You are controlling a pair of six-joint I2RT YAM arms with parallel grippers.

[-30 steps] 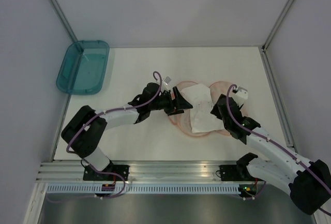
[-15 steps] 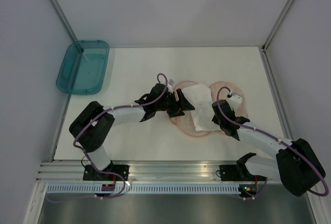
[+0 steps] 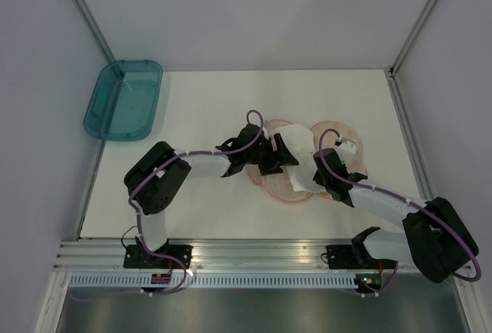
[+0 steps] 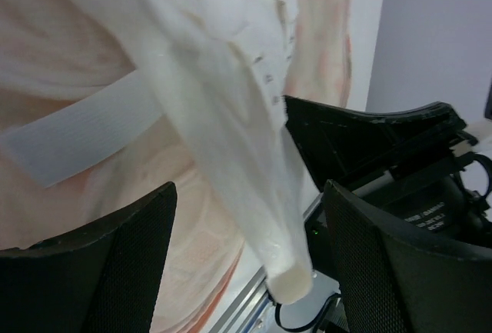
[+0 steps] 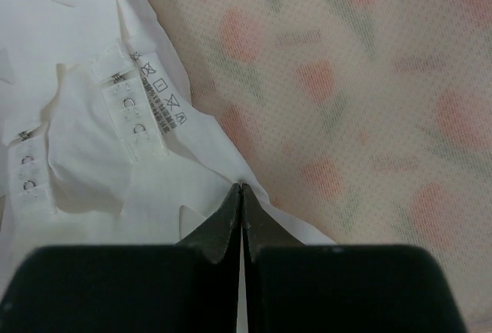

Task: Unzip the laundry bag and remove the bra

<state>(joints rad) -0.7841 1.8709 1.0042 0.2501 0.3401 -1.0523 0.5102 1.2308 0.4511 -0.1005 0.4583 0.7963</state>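
The laundry bag (image 3: 355, 134) is laid open on the white counter (image 3: 200, 94) as two rounded halves side by side, and the bra (image 3: 301, 175) is spread across its middle, over the seam between the halves. A teal plastic tray (image 3: 100, 106) is set well apart from the bag, off its far left side.

From above, the bra seems to run lengthwise from the far edge of the bag to its near edge, though much of it is hidden under the two arms. In the left wrist view it is gathered into a soft white ridge that slants across the bag, with a flat ribbed band branching off beside it.

The bag is made of fine cream-peach mesh printed with small orange-red shapes. The bra is of thin, smooth white cloth; rows of metal hooks and eyes and a printed care label are seen near the bag's inner edge.

The left fingers (image 4: 115, 264) are spread wide over the bag, one on each side of the white ridge, touching nothing. The right fingers (image 5: 154, 287) are pressed together, their tips set at the hem of the bra where it meets the mesh; whether cloth is caught between them cannot be told.
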